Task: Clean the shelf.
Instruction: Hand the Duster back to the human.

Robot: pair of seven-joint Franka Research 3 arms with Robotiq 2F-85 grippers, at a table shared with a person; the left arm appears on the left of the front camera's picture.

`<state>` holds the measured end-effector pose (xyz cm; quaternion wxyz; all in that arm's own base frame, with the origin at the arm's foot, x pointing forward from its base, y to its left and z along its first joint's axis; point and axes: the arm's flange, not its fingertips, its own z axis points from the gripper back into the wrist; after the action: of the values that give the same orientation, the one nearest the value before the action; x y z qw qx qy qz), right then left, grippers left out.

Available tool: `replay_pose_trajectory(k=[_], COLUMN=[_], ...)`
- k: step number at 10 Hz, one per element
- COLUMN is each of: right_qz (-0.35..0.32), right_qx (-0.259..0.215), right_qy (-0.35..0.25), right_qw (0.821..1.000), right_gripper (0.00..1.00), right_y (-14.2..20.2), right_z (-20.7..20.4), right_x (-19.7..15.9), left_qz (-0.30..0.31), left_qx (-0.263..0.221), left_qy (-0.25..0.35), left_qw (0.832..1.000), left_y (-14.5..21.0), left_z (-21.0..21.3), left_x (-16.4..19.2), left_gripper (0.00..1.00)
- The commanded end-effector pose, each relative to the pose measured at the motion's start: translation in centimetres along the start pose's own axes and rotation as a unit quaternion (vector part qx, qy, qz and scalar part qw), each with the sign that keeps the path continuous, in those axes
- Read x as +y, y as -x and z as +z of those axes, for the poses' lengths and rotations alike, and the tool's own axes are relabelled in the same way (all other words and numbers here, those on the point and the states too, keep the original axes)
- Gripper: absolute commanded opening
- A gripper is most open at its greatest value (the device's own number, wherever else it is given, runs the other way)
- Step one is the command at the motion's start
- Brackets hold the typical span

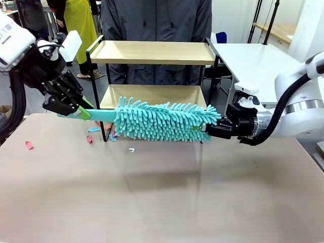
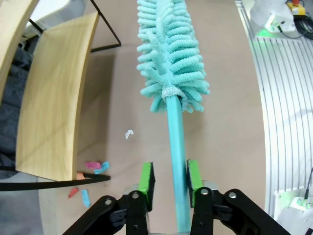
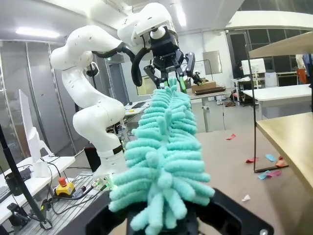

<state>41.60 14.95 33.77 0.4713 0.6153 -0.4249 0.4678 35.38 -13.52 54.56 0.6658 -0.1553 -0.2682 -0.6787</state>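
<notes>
- Front view: bare table [image 1: 162,202] nearest; above it the teal duster [image 1: 162,121] hangs level before the shelf [image 1: 154,76], not touching its boards, so I'd say dusting is barely begun. Paper scraps [image 1: 93,134] lie at the shelf's seven o'clock.
- Left wrist view: left gripper [image 2: 168,178], pads slightly apart, straddles the duster's handle [image 2: 176,156]; shelf at nine o'clock.
- Right wrist view: right gripper [image 3: 161,223], closed on the duster's tip; shelf at three o'clock.

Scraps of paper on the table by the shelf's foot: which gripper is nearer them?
Left. The left gripper hangs just above and left of the scraps; the right gripper is across the table, at the duster's far end.
</notes>
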Motion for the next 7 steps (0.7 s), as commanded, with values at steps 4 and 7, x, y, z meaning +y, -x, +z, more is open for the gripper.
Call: replay_pose_trajectory(k=[4,7], right_qz=[0.002,0.002], right_qx=[-0.002,-0.002], right_qy=[0.002,0.002], right_qw=[1.0,1.0], right_gripper=[0.0,0.0], right_y=[-0.2,-0.2], right_z=[0.0,0.0], right_x=[-0.1,-0.1], left_qz=[0.046,0.079], left_qx=[-0.159,-0.251], left_qy=[-0.008,-0.013], left_qw=[0.986,0.965], left_y=[5.7,13.6], left_z=[6.5,10.0], left_x=[1.3,1.2], left_gripper=[1.0,1.0])
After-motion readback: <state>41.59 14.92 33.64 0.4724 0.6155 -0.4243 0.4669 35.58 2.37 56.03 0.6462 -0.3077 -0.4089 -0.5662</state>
